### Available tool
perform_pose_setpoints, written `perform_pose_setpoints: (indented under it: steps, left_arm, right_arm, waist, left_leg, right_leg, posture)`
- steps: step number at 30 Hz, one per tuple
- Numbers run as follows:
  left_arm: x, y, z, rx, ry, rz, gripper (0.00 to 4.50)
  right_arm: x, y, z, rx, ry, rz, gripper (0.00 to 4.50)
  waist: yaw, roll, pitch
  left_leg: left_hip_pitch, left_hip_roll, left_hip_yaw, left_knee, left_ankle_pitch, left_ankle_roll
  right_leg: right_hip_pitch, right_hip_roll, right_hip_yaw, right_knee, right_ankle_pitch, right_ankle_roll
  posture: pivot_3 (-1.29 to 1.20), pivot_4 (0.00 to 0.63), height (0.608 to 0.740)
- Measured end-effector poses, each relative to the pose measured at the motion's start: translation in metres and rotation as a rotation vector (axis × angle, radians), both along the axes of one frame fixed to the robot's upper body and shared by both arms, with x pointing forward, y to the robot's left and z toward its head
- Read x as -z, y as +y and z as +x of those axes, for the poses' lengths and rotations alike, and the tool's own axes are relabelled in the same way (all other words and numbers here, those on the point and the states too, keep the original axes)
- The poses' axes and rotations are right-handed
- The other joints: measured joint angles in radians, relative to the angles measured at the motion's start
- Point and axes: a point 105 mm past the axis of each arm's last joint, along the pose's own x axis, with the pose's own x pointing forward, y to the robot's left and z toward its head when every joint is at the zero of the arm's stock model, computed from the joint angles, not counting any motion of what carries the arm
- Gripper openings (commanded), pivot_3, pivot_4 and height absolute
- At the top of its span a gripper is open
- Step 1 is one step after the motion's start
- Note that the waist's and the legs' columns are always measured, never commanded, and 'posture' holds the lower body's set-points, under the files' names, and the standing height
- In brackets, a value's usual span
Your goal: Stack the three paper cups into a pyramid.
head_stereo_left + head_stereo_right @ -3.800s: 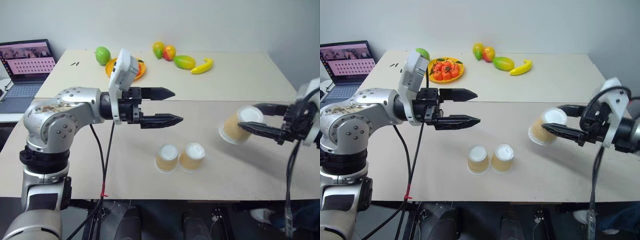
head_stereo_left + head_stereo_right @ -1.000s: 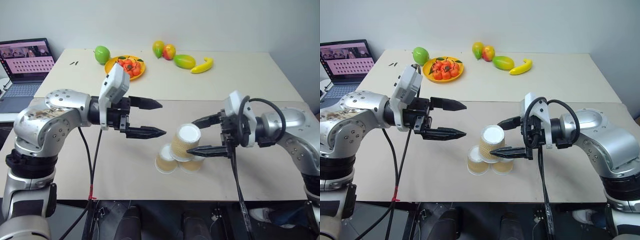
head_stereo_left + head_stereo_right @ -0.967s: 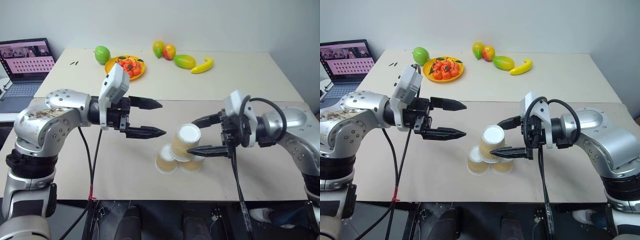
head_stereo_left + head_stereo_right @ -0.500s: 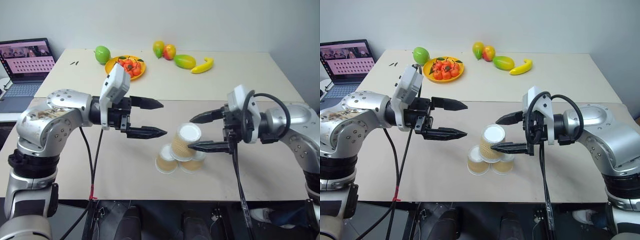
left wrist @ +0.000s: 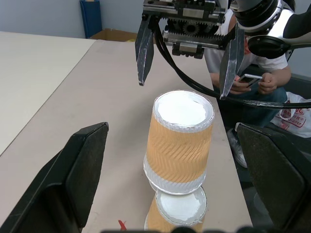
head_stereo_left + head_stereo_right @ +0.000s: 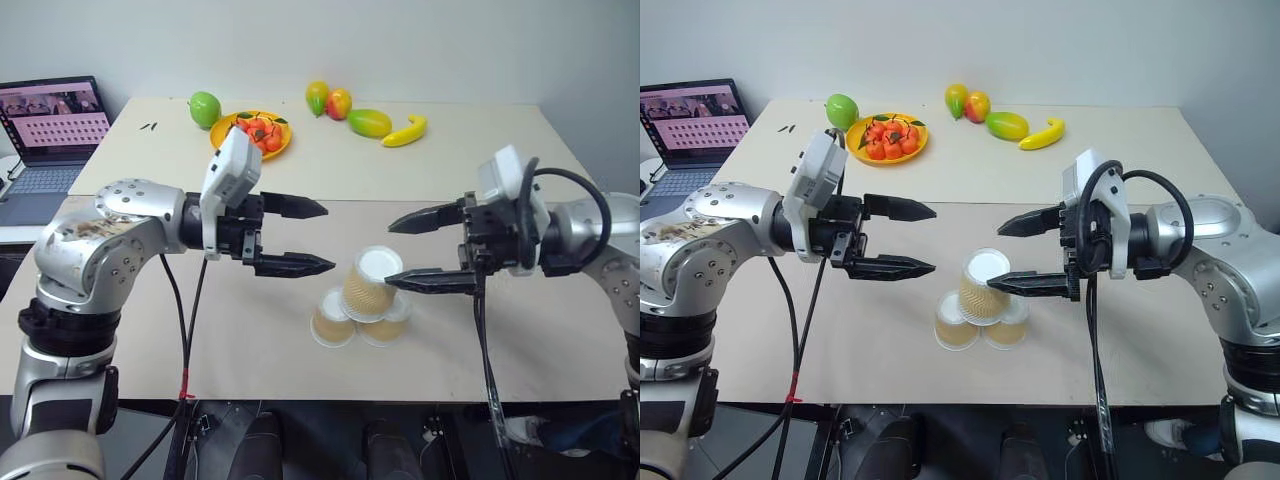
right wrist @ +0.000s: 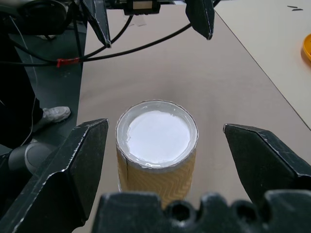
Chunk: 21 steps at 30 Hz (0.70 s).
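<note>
- The three tan ribbed paper cups stand upside down, white bases up, just below the middle of the left eye view on the pale beige table (image 6: pixel 520 340).
- Two of them make the base: the left base cup (image 6: pixel 331 319) and the right base cup (image 6: pixel 388 322), side by side and touching.
- The top cup (image 6: pixel 371 282) rests on both base cups.
- The right gripper (image 6: pixel 406 253), with two black pointed fingers, is at centre right of the frame, pointing left. Its fingers are spread wide, one above and one below the top cup's right side. The lower fingertip lies very near the cup; whether it touches I cannot tell. In the right wrist view the top cup (image 7: pixel 156 148) sits between the spread fingers with gaps on both sides.
- The left gripper (image 6: pixel 324 237) hovers at centre left, pointing right, fingers spread wide and empty, apart from the cups.
- Along the upper part of the frame lie a green apple-like fruit (image 6: pixel 205 108), an orange plate of small red fruit (image 6: pixel 280 140), a mango-coloured fruit pair (image 6: pixel 329 102), a green-red mango (image 6: pixel 369 124) and a yellow banana (image 6: pixel 405 132).
- An open laptop (image 6: pixel 50 125) sits at the upper left edge.
</note>
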Motion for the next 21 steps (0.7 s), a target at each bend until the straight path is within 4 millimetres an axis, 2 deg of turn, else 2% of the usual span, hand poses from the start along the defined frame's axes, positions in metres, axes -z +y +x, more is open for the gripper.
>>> perform_pose_setpoints:
  steps: [5,11,16,18,19,21]
  left_arm:
    - [0.000,0.001,0.001,-0.008,-0.002,0.003,4.50]
    - [0.003,0.013,0.016,-0.100,-0.006,0.023,4.50]
    - [-0.005,0.031,0.037,-0.245,-0.011,-0.042,4.50]
    - [-0.009,0.045,0.038,-0.318,-0.033,-0.072,4.50]
    - [-0.001,0.059,0.035,-0.368,-0.034,-0.052,4.50]
    - [0.022,0.074,0.032,-0.428,-0.002,-0.005,4.50]
  right_arm:
    - [-0.006,-0.017,0.005,0.048,0.013,-0.003,4.42]
    - [-0.021,-0.061,0.022,0.198,-0.017,0.035,4.42]
    - [-0.006,-0.086,0.020,0.244,0.038,0.022,4.42]
    - [0.004,-0.109,0.016,0.311,0.052,0.010,4.42]
    - [0.013,-0.124,0.012,0.358,0.075,-0.004,4.42]
    - [0.026,-0.144,0.010,0.434,0.116,-0.006,4.42]
  waist:
    - [0.000,0.000,0.000]
    - [0.000,0.000,0.000]
    - [0.000,0.000,0.000]
    - [0.000,0.000,0.000]
    - [-0.001,0.000,0.000]
    - [-0.005,0.000,0.000]
  left_leg:
    - [0.000,0.000,0.000,0.000,0.000,0.000]
    - [0.000,0.000,0.000,0.000,0.000,0.000]
    - [0.000,0.000,0.000,-0.001,0.000,0.000]
    - [0.000,0.000,0.001,-0.002,0.000,0.000]
    - [0.001,0.000,0.001,-0.002,-0.001,0.002]
    - [0.002,0.000,0.002,-0.002,-0.001,0.002]
  right_leg:
    - [0.000,0.000,0.000,0.000,0.000,0.000]
    - [0.000,0.000,0.000,0.000,0.000,0.000]
    - [0.000,0.000,0.000,0.000,0.000,0.000]
    - [0.000,0.000,0.000,-0.001,-0.001,0.000]
    - [0.000,0.000,0.001,-0.001,-0.001,0.000]
    - [0.000,0.000,0.002,0.001,-0.001,0.000]
  posture:
    - [0.00,0.150,0.732]
    - [0.00,0.150,0.732]
    - [0.00,0.150,0.732]
    - [0.00,0.150,0.732]
    - [0.00,0.150,0.732]
    - [0.00,0.150,0.732]
